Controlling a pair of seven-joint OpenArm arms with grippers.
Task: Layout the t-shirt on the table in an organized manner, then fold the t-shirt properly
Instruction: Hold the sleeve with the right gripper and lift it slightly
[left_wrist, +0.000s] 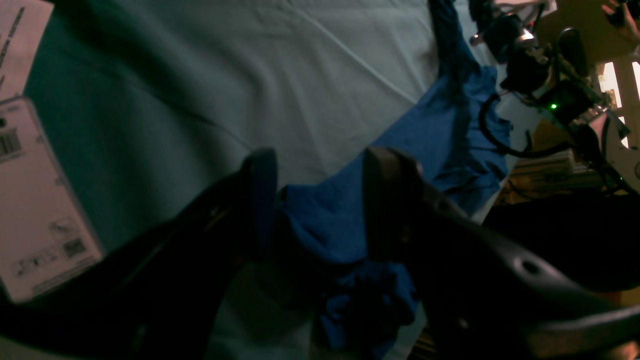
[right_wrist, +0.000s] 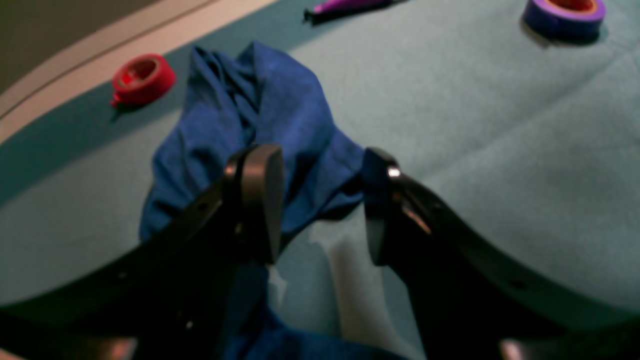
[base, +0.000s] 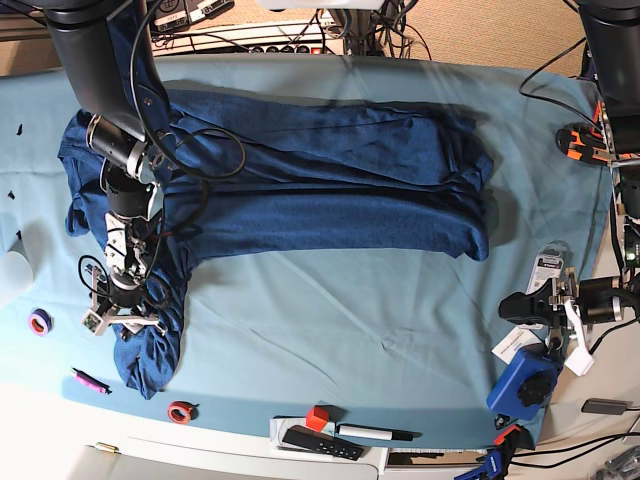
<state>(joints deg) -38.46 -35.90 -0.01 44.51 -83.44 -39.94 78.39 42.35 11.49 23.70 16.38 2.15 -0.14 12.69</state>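
Observation:
The dark blue t-shirt lies spread across the far half of the teal table, body folded lengthwise. One sleeve points toward the front left edge. My right gripper hovers over that sleeve. In the right wrist view it is open, with bunched shirt fabric between and beyond the fingers. My left arm stands at the table's right edge, apart from the spread shirt. My left gripper is open, with crumpled blue fabric in view far beyond its fingers. That fabric is part of the shirt.
A red tape roll, a magenta pen and a purple tape roll lie near the front left edge. White boxes sit by the left gripper. A blue case sits at the front right corner.

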